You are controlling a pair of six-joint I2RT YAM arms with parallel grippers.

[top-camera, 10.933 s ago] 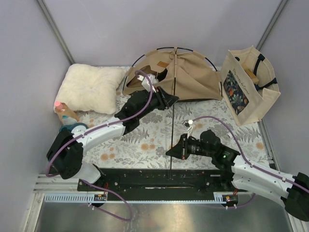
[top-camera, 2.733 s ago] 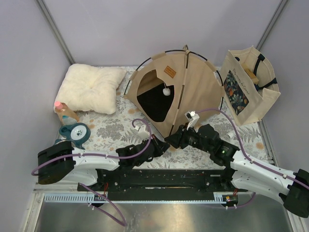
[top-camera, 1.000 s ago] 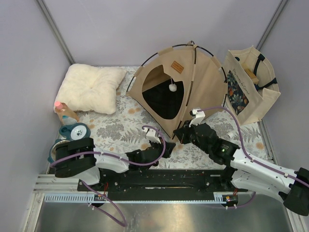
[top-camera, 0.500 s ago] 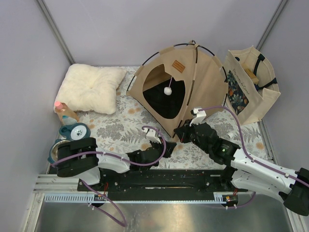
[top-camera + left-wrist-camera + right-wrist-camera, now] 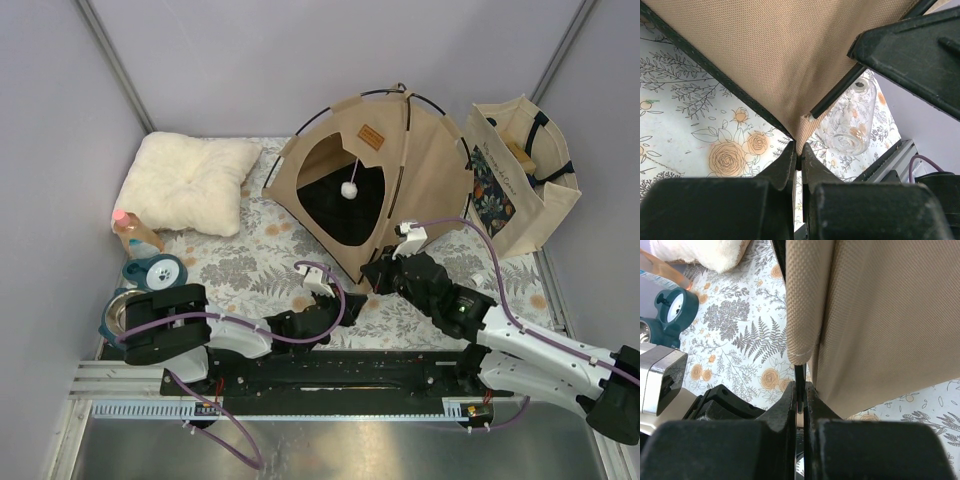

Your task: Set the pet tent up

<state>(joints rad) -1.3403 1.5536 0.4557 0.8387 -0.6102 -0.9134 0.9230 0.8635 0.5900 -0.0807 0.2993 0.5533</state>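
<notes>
The pet tent (image 5: 385, 180) stood upright on the counter (image 5: 240, 270), rising away from its held corner. The left fingers (image 5: 782, 170) clenched that near bottom corner; the right fingers (image 5: 785, 405), close alongside, pinched the pole edge climbing toward the peak.

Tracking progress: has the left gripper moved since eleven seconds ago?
Yes. The left gripper has come back from level with the white cushion toward the arm bases, and now pinches the pet tent's near corner.

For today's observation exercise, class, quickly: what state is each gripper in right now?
Left gripper: closed, pinching a bottom corner of the pet tent.
Right gripper: closed on the pet tent's thin black pole.
</notes>
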